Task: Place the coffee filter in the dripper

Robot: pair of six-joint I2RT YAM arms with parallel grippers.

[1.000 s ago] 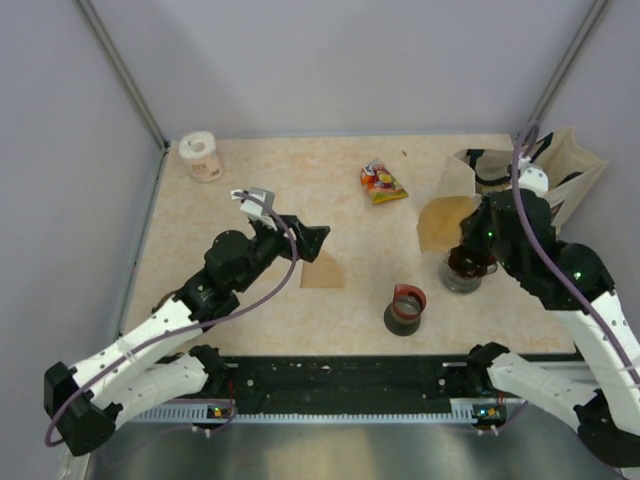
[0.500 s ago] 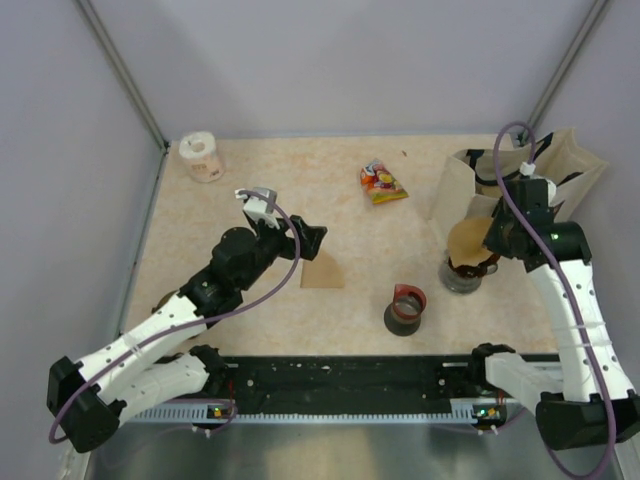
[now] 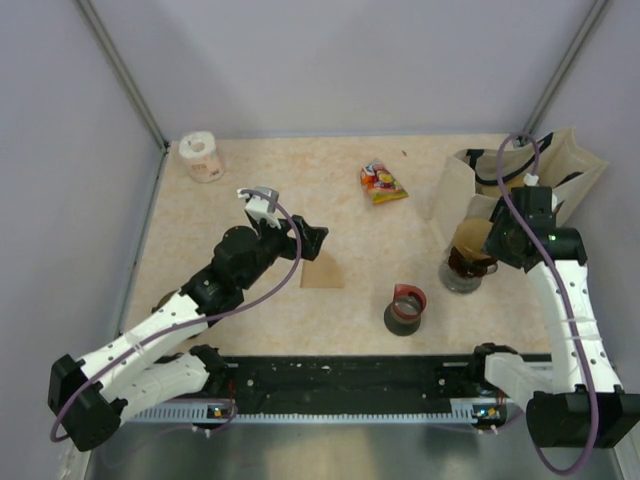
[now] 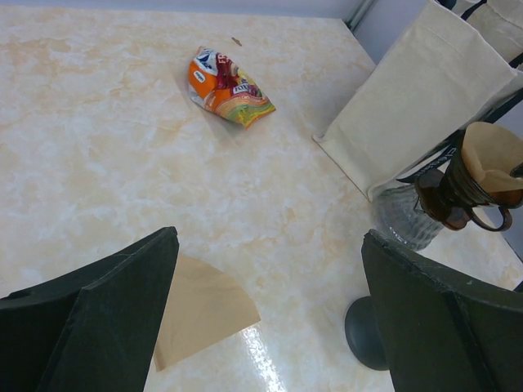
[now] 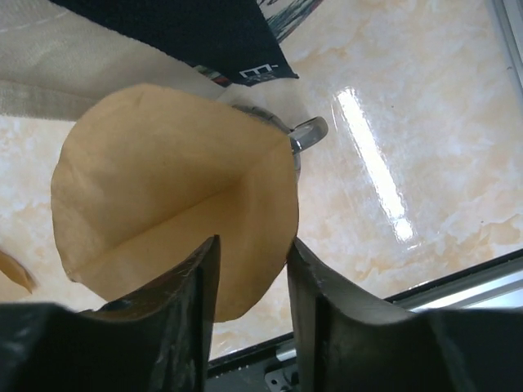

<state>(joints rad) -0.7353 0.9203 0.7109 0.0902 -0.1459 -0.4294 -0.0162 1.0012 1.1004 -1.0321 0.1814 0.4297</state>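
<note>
An opened brown coffee filter sits as a cone in the olive-brown dripper, which stands on a clear glass cup. The left wrist view shows the filter rising out of the dripper. My right gripper hangs right over it. In the right wrist view the gripper has its jaws a little apart, flanking the filter, which hides most of the dripper. My left gripper is open and empty above a second flat filter.
A black cup with a red rim stands left of the dripper. A cream tote bag lies behind it. A snack packet lies mid-back, a paper roll at the back left. The flat filter also shows from above.
My right gripper carried the filter rightward from beside the dripper to over it and set it in the cone. The right arm came down. The left arm barely moved.
</note>
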